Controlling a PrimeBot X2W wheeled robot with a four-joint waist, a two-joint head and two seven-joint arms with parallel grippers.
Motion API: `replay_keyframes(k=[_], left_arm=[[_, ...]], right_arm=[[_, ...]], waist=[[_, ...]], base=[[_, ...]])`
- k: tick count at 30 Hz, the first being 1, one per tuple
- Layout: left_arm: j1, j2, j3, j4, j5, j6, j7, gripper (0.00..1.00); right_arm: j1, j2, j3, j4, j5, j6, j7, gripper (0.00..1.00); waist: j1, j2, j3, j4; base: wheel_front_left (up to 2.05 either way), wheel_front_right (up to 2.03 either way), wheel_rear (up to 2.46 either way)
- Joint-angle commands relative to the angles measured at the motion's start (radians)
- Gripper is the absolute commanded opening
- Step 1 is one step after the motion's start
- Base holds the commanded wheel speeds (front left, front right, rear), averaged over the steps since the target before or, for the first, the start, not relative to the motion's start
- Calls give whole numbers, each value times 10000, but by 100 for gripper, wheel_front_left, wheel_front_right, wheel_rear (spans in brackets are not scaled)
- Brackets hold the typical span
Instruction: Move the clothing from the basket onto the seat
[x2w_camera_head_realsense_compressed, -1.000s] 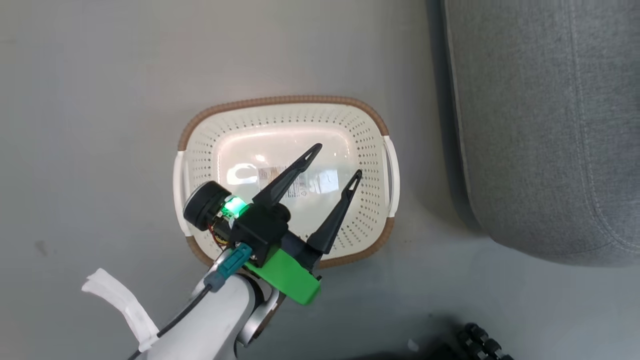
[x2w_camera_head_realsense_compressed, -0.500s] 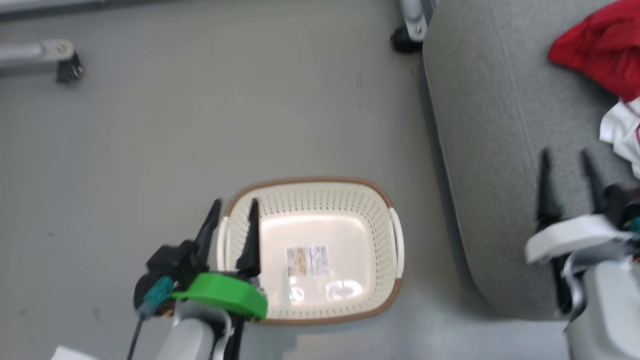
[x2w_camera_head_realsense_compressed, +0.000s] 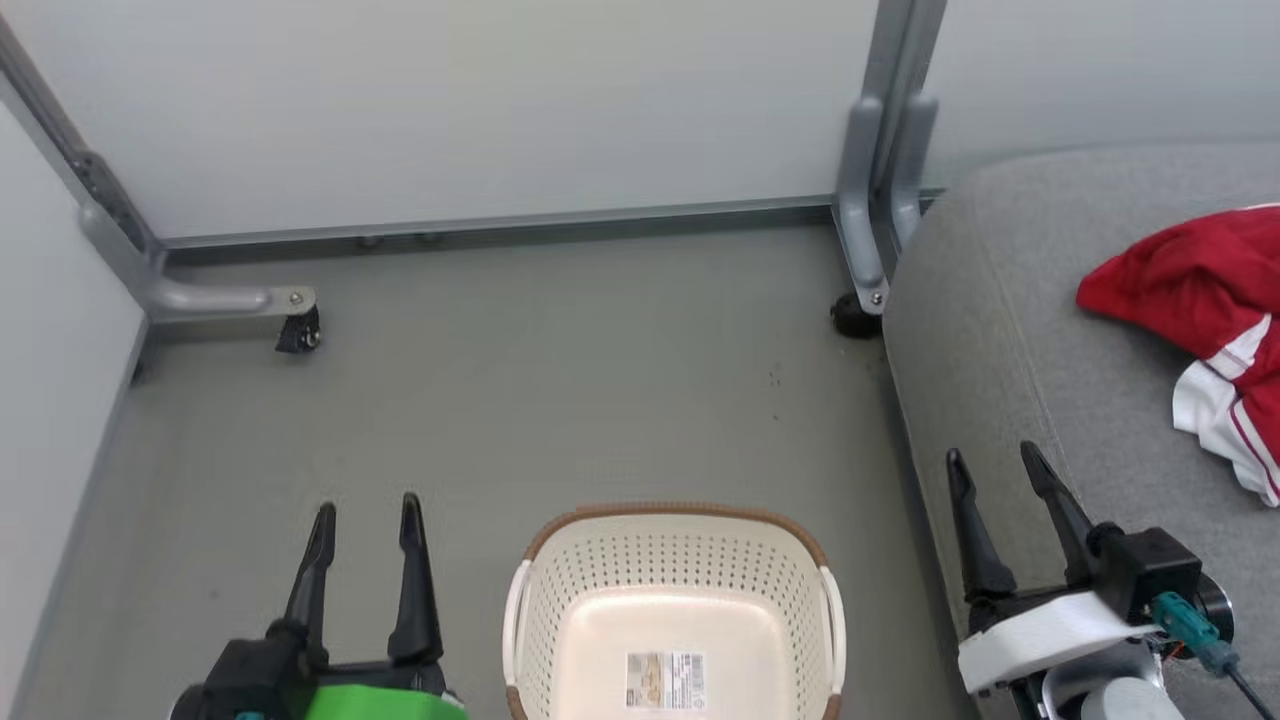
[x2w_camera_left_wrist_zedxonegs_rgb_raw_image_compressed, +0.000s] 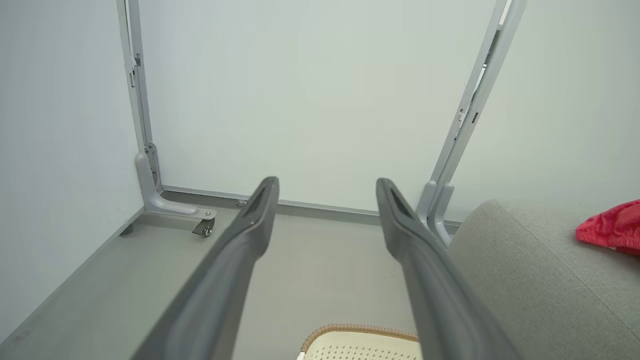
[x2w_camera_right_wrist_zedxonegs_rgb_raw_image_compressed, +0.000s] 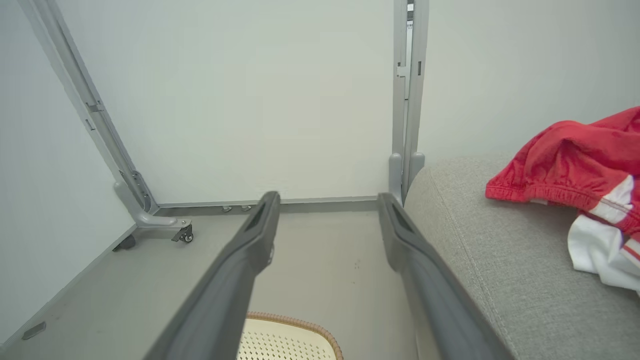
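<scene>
Left gripper (x2w_camera_head_realsense_compressed: 367, 505) low left, above floor (x2w_camera_head_realsense_compressed: 560, 400) beside basket (x2w_camera_head_realsense_compressed: 600, 590), no longer over it as second ago; fingers spread wide, holding nothing. Right gripper (x2w_camera_head_realsense_compressed: 992, 455) over edge of seat (x2w_camera_head_realsense_compressed: 1050, 380), fingers equally wide, holding nothing. Basket on floor, label (x2w_camera_head_realsense_compressed: 665, 680) on bare bottom. Clothing (x2w_camera_head_realsense_compressed: 1190, 290) heaped on seat, far right. Head camera has tilted up: wall (x2w_camera_head_realsense_compressed: 500, 100), frame post (x2w_camera_head_realsense_compressed: 880, 200) now visible.

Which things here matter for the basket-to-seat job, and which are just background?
Job: clothing on the seat; basket, visible part holds no clothing; left gripper, right gripper, both open.
Background: frame leg, caster wheel, floor, wall panel.
</scene>
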Motion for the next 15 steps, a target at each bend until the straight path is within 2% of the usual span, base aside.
replay_keyframes(k=[1, 3, 6, 9, 15], left_arm=[[290, 22, -12, -99, 96, 3, -5, 100], [595, 23, -51, -142, -108, -96, -5, 100], [993, 22, -140, -186, 428, -324, -5, 100], [1199, 22, -169, -198, 947, -321, -5, 100], [1354, 21, -223, -149, 1130, -222, -5, 100]], right_arm=[[275, -14, 52, -239, -180, -7, -33, 100], [584, -3, 126, -534, -349, -7, -33, 100], [1015, -1, 246, -949, -524, -7, -33, 100], [1233, 5, 255, -1124, -581, -7, -33, 100], [1503, 54, 144, -1215, -643, -7, -33, 100]], waist=[[1, 0, -623, 290], [1, 0, -725, 258], [1, 0, -870, 188], [1, 0, -934, 127], [1, 0, -1028, 102]], base=[[0, 0, 0], [0, 0, 0], [0, 0, 0], [0, 0, 0], [0, 0, 0]])
